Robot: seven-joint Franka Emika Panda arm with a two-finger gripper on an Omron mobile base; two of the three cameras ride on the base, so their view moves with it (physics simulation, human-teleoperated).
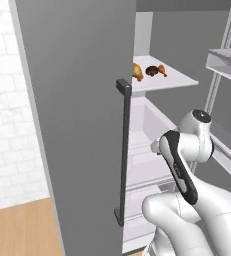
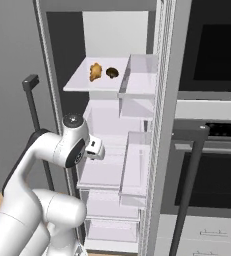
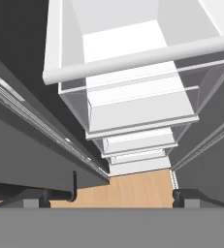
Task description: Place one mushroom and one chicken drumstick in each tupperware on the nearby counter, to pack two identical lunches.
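The gripper (image 3: 111, 196) has its jaws spread wide, gripping nothing, its dark tips cut off at the hand view's bottom edge, aimed down past fridge shelves (image 3: 133, 111) toward wooden floor. On the upper shelf (image 1: 172, 80) lie a chicken drumstick (image 1: 137, 71), a mushroom (image 1: 152, 71) and what seems a second drumstick (image 1: 162, 69), the door (image 1: 77, 125) partly hiding the first

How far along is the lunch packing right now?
Done: the fridge door stands open. In hand: nothing; the open gripper points down over the fridge shelves. Left: a mushroom and drumsticks sit on the upper shelf, unpicked, so all the packing remains.
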